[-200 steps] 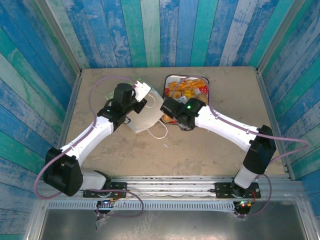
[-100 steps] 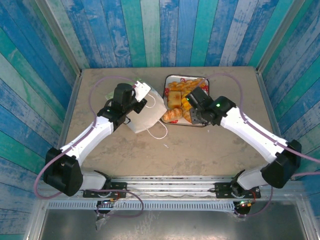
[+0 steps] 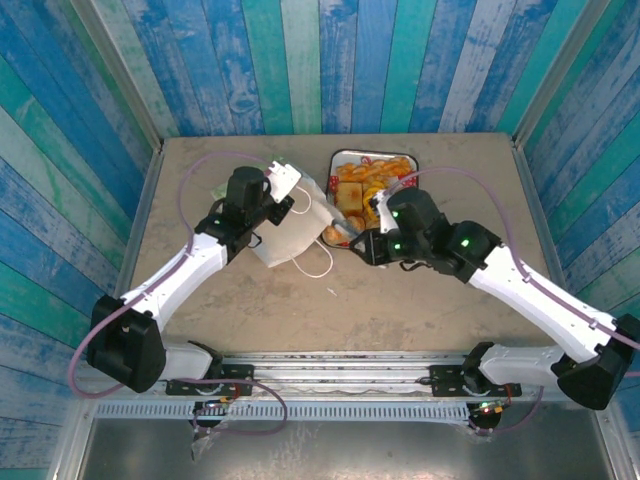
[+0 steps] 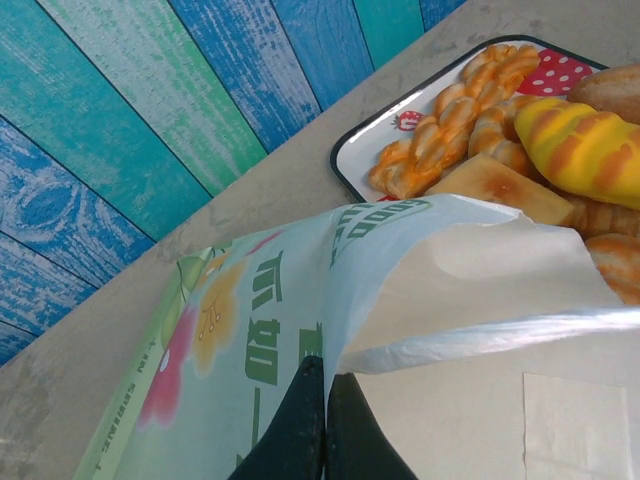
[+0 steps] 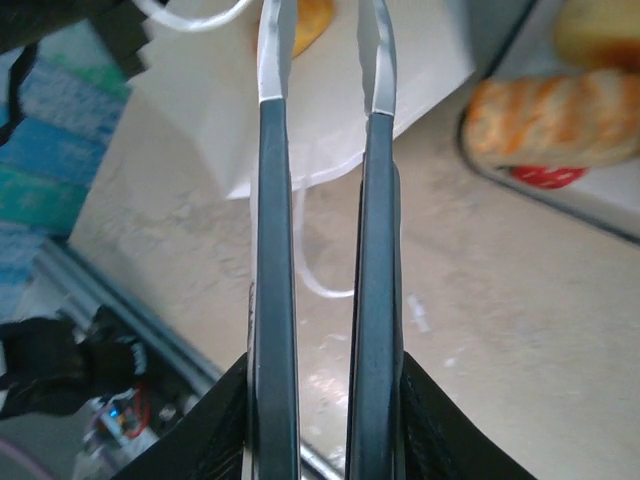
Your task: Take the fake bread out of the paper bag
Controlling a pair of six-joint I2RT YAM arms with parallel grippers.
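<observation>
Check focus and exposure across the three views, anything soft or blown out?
Top external: evenly lit, sharp, soft shadows on the table. Left wrist: paper bag and fake bread crisp, left end effector dark. Right wrist: fingertips of the right end effector glare white, paper bag nearly blown out, bread behind blurred.

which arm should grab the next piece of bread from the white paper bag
Right. The right end effector points at the mouth of the white paper bag with green lettering, jaws slightly apart and empty. The left end effector is shut on the bag's edge, so freeing it would likely drop the bag.
</observation>
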